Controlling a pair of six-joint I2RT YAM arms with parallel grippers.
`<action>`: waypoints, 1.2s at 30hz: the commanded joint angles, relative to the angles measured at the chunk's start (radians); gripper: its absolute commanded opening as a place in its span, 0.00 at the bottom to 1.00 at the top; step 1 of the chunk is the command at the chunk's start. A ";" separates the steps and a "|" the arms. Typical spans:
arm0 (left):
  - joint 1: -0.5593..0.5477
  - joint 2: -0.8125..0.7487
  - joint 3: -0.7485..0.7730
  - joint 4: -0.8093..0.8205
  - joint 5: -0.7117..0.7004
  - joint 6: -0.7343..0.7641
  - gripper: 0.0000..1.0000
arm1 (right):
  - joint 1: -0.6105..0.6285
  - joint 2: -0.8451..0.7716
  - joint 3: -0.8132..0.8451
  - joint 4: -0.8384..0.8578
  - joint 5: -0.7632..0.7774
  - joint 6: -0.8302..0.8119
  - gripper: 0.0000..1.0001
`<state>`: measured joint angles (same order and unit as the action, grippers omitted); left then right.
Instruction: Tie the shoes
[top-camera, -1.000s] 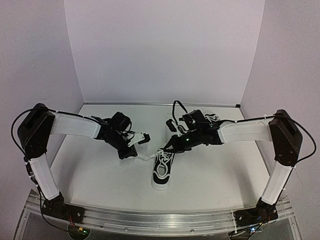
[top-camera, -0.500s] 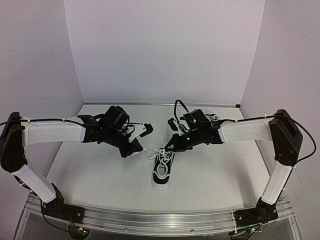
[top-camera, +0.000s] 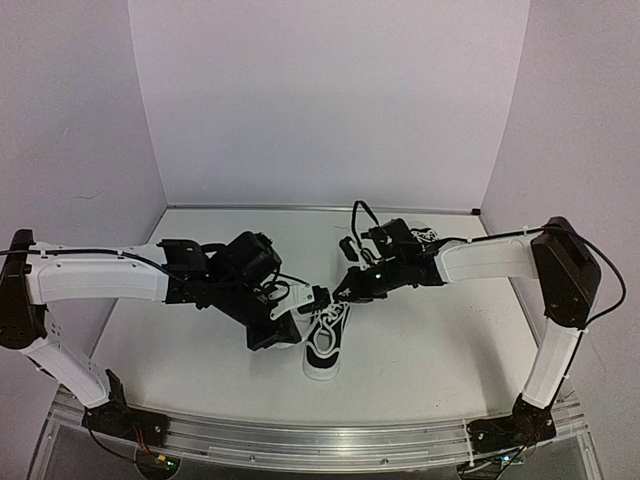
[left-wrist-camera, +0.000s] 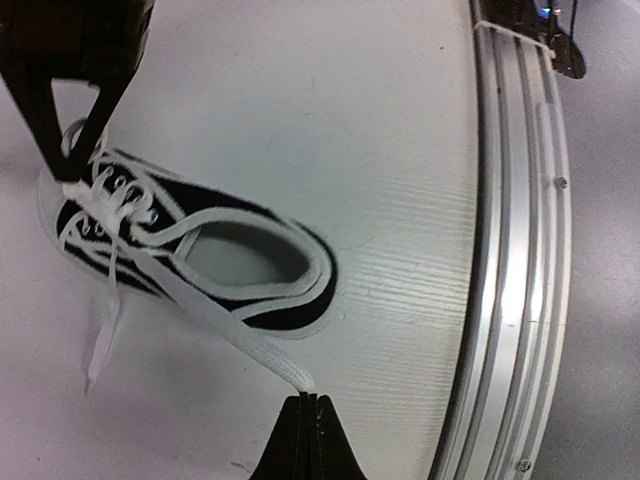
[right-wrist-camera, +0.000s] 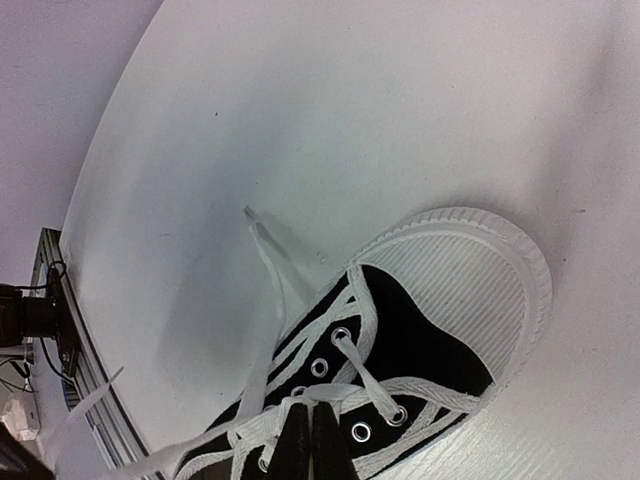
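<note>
One black sneaker (top-camera: 325, 340) with a white sole lies mid-table, toe toward the back; it also shows in the left wrist view (left-wrist-camera: 240, 265) and the right wrist view (right-wrist-camera: 430, 350). My left gripper (top-camera: 288, 333) sits just left of the shoe's heel. It is shut (left-wrist-camera: 305, 402) on the end of a white lace (left-wrist-camera: 200, 300) that runs taut from the eyelets. My right gripper (top-camera: 346, 290) is at the shoe's eyelets and is shut (right-wrist-camera: 310, 418) on the crossed laces (right-wrist-camera: 330, 392). The second sneaker (top-camera: 424, 235) lies at the back right, mostly hidden behind the right arm.
A loose lace end (right-wrist-camera: 262, 262) trails on the table to the shoe's left. The metal rail (left-wrist-camera: 520, 250) runs along the table's near edge, close to the shoe's heel. Walls close off the back and both sides.
My left arm has swung right and toward the near edge, carrying the lace from the shoe's far left to beside its heel. My right gripper has stayed at the eyelets.
</note>
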<state>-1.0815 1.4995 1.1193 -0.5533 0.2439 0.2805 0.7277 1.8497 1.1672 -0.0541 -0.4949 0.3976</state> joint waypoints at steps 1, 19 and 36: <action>-0.041 0.080 0.121 0.149 0.103 0.018 0.00 | -0.003 0.013 0.041 0.023 -0.036 -0.010 0.00; -0.078 0.472 0.422 0.322 0.149 0.222 0.00 | -0.011 -0.006 0.046 0.030 -0.135 -0.038 0.00; 0.049 0.146 0.065 0.495 0.090 0.067 0.45 | -0.003 0.019 0.081 0.031 -0.209 -0.033 0.02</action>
<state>-1.0826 1.7872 1.2925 -0.1970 0.3641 0.4447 0.7223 1.8590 1.1963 -0.0463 -0.6670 0.3707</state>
